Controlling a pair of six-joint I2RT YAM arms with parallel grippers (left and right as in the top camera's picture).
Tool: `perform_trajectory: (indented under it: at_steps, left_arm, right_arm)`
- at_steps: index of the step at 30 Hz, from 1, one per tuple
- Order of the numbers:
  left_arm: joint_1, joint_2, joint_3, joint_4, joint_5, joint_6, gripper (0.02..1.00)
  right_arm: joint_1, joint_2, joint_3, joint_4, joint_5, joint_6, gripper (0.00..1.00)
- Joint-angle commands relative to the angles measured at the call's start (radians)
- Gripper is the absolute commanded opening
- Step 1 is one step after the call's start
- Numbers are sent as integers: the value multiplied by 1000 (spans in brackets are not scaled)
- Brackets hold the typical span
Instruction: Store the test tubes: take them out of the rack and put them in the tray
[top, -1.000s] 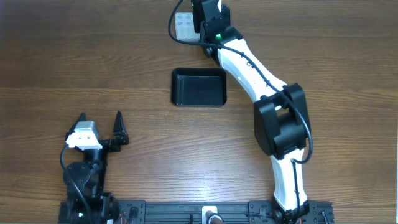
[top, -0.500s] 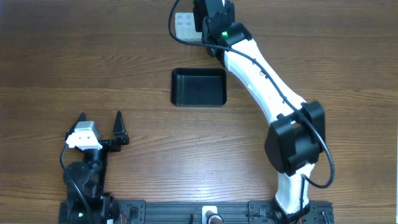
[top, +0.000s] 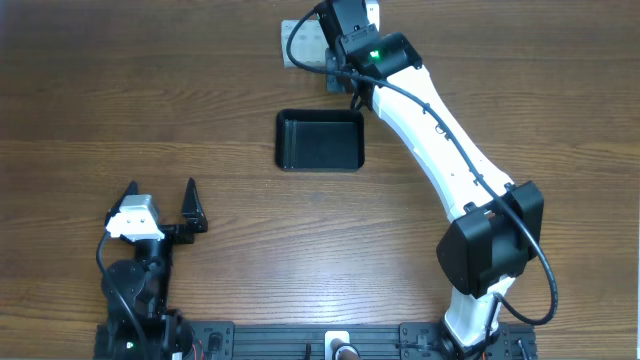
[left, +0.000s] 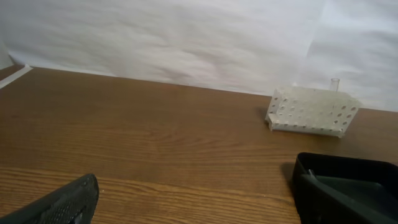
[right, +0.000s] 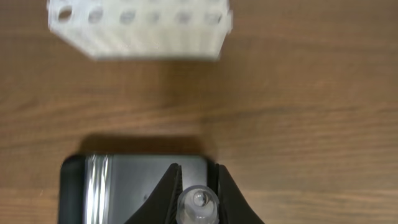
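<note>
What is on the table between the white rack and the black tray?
Nothing: in the right wrist view the stretch of table between the rack and the tray is bare wood, and the left wrist view agrees.

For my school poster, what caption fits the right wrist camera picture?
Right gripper holds a test tube over the black tray, with the white rack beyond.

rack (top: 300, 42) white, upright | tray (top: 320, 140) black, near rack | tube (right: 198, 204) clear, above tray

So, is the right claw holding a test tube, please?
Yes, the right claw is shut on a test tube, whose round mouth shows between its jaws.
</note>
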Motion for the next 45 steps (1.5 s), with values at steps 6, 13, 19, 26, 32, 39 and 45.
perform_trajectory:
  at_steps: [6, 13, 19, 26, 32, 39, 45]
  left_arm:
    - [5, -6, -5, -5, 0, 14, 996]
    - [5, -6, -5, -5, 0, 14, 998]
    - [5, -6, -5, -5, 0, 14, 996]
    - [5, -6, -5, -5, 0, 14, 993]
    - [5, -6, -5, -5, 0, 14, 998]
    - [5, -6, -5, -5, 0, 14, 996]
    - [5, -6, -5, -5, 0, 14, 998]
  right_arm:
    - [13, -11, 15, -146, -151, 69, 12]
    - [13, 35, 15, -185, -220, 69, 12]
    - [7, 74, 15, -188, -284, 69, 9]
    - [-3, 112, 15, -188, -290, 69, 12]
    - [-14, 123, 15, -193, -290, 69, 12]
    - [-22, 153, 15, -196, -290, 69, 12]
    - [-23, 183, 15, -195, -286, 69, 12]
